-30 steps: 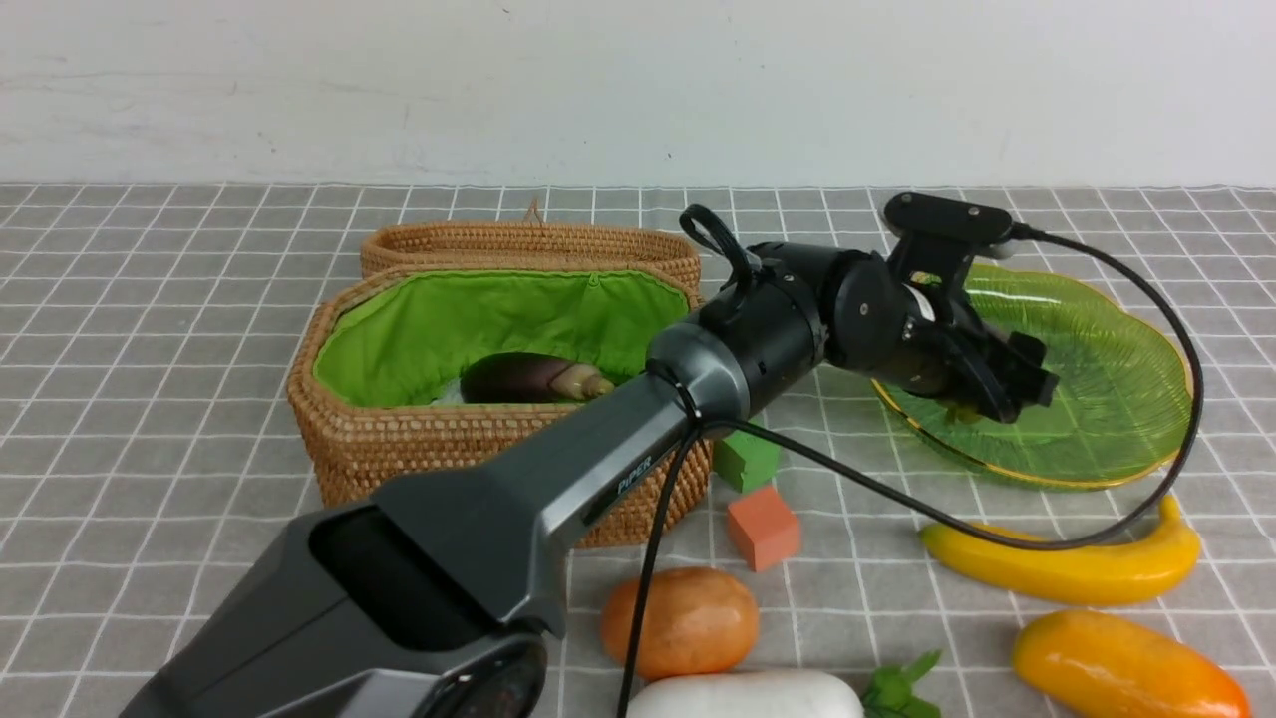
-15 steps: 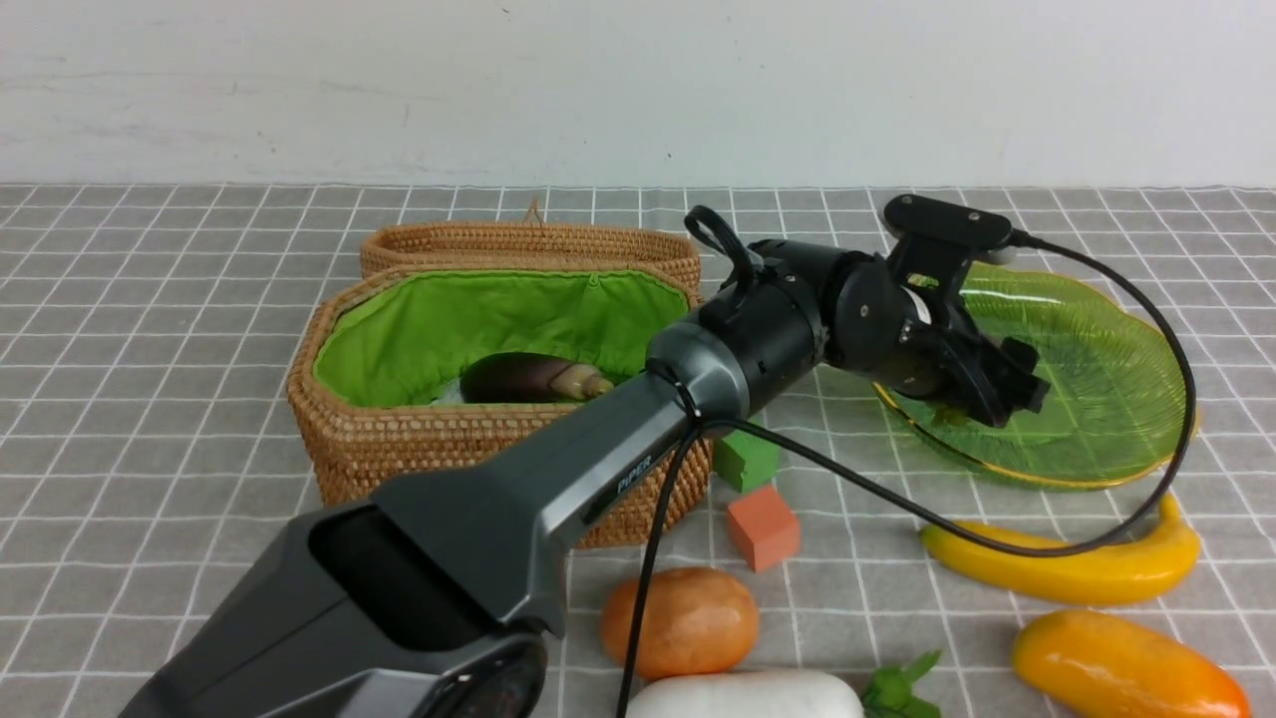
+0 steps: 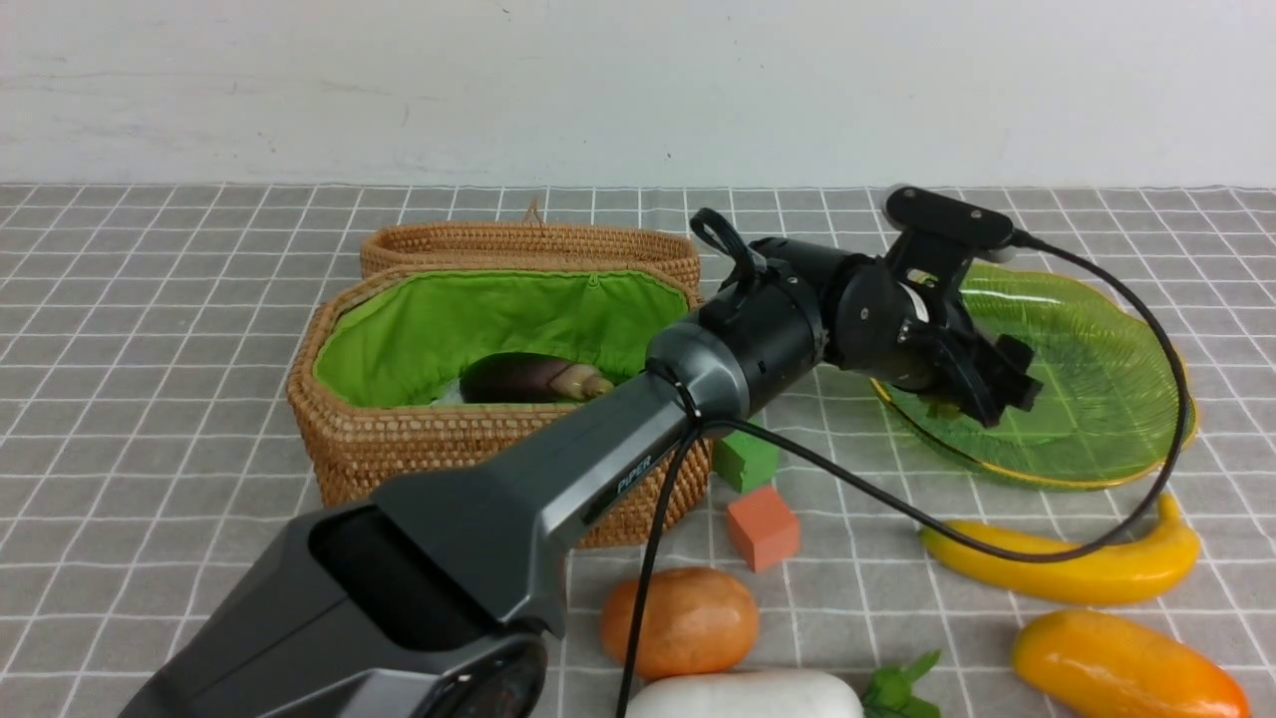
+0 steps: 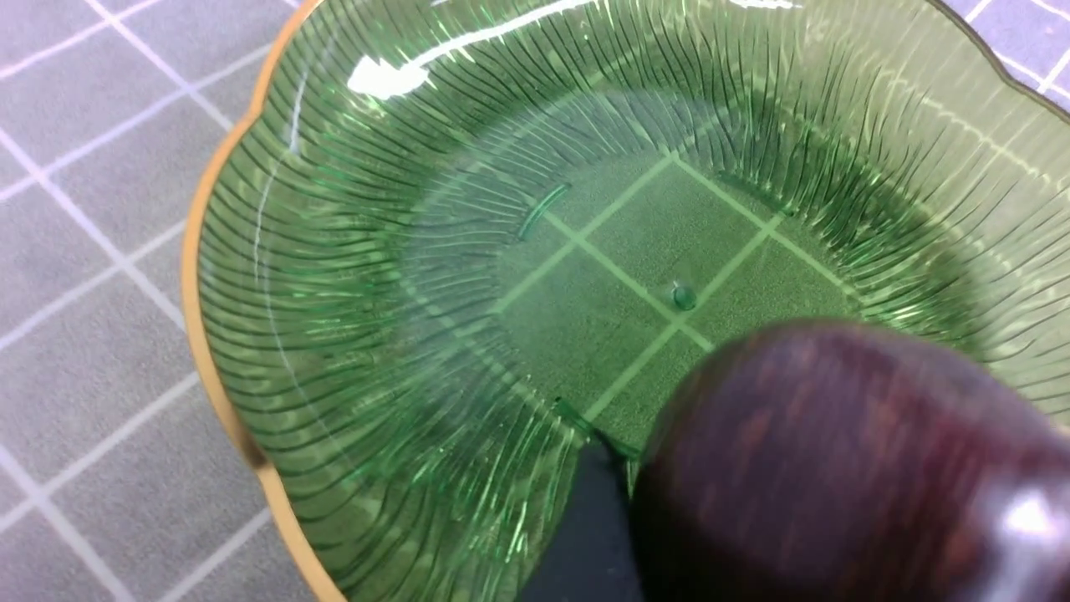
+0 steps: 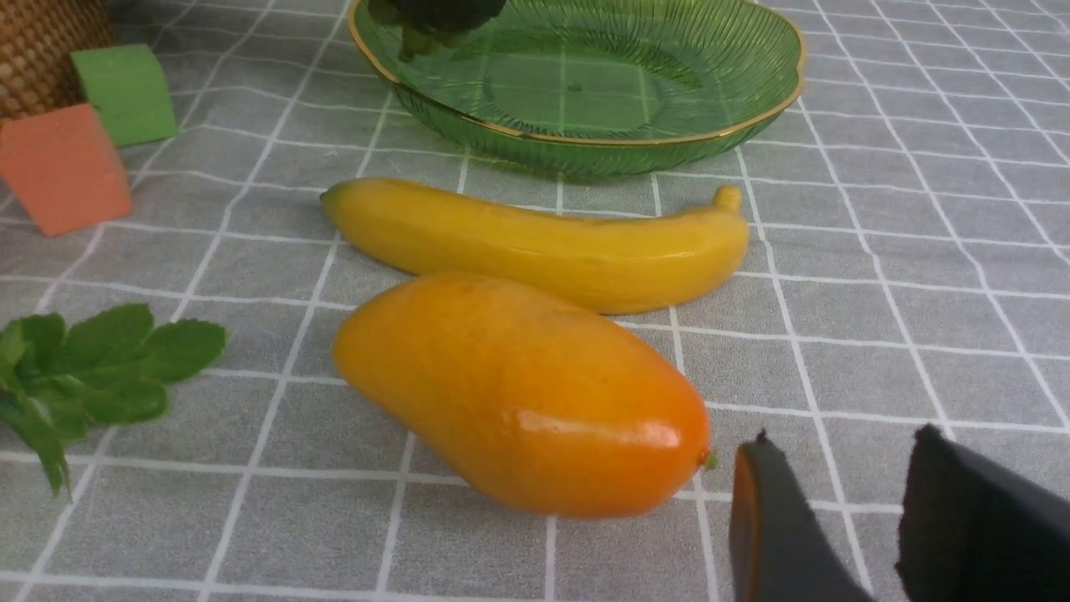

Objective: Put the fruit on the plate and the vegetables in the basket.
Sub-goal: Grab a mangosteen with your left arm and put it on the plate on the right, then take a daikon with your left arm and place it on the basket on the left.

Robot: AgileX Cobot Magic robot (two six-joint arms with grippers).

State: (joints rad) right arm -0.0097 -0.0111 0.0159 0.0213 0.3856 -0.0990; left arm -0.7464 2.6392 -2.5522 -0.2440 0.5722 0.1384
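My left gripper (image 3: pixel 1000 384) is wide open around the dark-purple mangosteen (image 4: pixel 836 468) and holds it just above the near-left part of the green glass plate (image 3: pixel 1097 399); one finger (image 4: pixel 585 518) shows beside it. The plate (image 4: pixel 334 293) holds nothing else. The banana (image 3: pixel 1067 563) and the mango (image 3: pixel 1116 663) lie on the cloth in front of the plate. My right gripper (image 5: pixel 844 443) is open and empty, low beside the mango's (image 5: pixel 518 393) tip. The eggplant (image 3: pixel 528 379) lies in the basket (image 3: pixel 399 449). The potato (image 3: pixel 678 618) and radish (image 3: pixel 743 695) lie at the front. The gourd is out of view.
A green cube (image 3: pixel 746 459) and an orange cube (image 3: pixel 763 527) sit between the basket and the plate. The basket's lid (image 3: pixel 528 244) stands open behind it. My left arm spans from front left to the plate, its cable (image 3: pixel 1166 439) looping over the banana.
My left gripper with the mangosteen has barely moved over the plate's near-left part. Nothing else has moved.
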